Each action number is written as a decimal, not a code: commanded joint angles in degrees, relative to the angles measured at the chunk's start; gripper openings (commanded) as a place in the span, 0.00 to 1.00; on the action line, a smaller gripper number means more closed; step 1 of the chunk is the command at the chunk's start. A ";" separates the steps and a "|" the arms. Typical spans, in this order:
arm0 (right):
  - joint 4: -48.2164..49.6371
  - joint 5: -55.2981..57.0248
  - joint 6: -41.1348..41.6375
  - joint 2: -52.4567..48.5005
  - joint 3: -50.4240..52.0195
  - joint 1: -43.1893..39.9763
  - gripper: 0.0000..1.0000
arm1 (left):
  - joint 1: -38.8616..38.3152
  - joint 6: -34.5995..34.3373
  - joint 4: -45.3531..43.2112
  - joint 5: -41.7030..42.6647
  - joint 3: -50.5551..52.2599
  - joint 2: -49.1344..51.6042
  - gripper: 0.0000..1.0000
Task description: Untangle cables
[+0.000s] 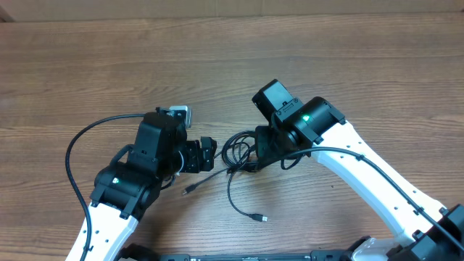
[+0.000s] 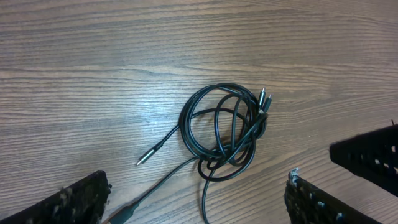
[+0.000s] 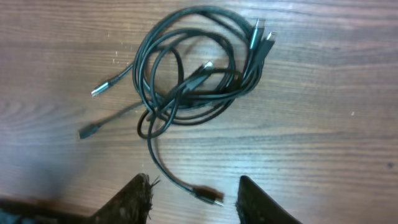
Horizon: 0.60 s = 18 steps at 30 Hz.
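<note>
Plainly, the cables [image 1: 238,151] lie as one small coiled bunch on the bench [image 1: 232,58], squarely between our two arms. Our left pincer [image 1: 208,154] sits just beside the bunch's left edge. Our right pincer [image 1: 255,158] hangs over its right edge, so close in the overhead view that we cannot tell whether it touches.

Both wrist views show the jaws apart and gripping nothing. From the left wrist the bunch is ahead of the open fingers and a little to the right of their midline.

The bunch itself is roughly round, so it gives us no useful long axis. What matters is the loose ends. A short tail [image 1: 196,185] runs out on the left arm's side. A long tail [image 1: 235,199] curves away from the coil to a plug [image 3: 208,194], and in the right wrist view that plug shows just between the right fingertips [image 3: 140,193]. It sits well below their height, on the bench.

We judge the right arm nearer this free end. The tail's line runs from the coil towards that pincer, so a pull should go along it, away from the bunch.
</note>
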State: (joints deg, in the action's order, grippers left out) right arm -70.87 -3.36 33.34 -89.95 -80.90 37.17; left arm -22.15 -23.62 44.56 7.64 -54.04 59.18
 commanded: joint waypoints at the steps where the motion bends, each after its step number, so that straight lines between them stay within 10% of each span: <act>1: 1.40 2.05 7.23 0.68 0.20 0.13 0.52 | -0.37 0.24 -0.24 -0.57 -0.44 0.07 0.90; 18: 30.05 -7.26 26.21 0.57 22.97 1.18 0.48 | -0.37 0.24 -0.63 -0.59 -0.44 0.09 0.90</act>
State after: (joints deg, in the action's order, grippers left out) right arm -42.48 -7.49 57.12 -89.95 -59.40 37.98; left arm -22.15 -23.62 44.16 7.66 -54.04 59.18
